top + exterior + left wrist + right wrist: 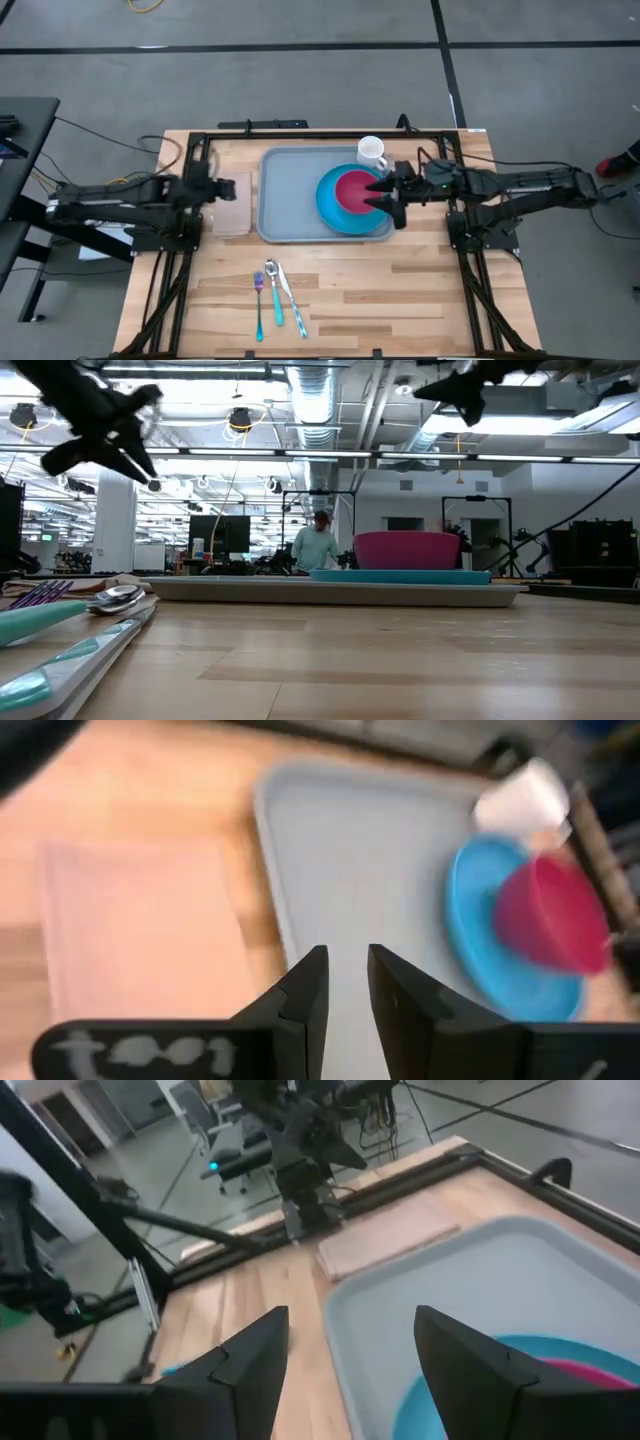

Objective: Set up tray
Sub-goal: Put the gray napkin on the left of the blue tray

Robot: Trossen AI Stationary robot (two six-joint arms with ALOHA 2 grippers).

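The grey-blue tray (pixel 290 205) lies flat in the middle of the table, toward its far side. On the tray's right half sits a round blue plate (pixel 328 212) with a pink bowl (pixel 352 190) on it. A white mug (pixel 371 152) stands at the tray's far right corner. My right gripper (pixel 385 190) is open and hovers over the bowl's right side, high above it in the low view (pixel 462 395). My left gripper (pixel 232 188) hangs above a pale pink napkin (pixel 232 215) just left of the tray, its fingers (pixel 310 990) a narrow gap apart and holding nothing.
A fork, spoon and knife with teal handles (pixel 275 295) lie side by side on the near part of the table, close to the low camera (pixel 70 630). Bare wood lies right of them. Black frame rails border the table's far, left and right sides. A person stands far behind the table (pixel 318 545).
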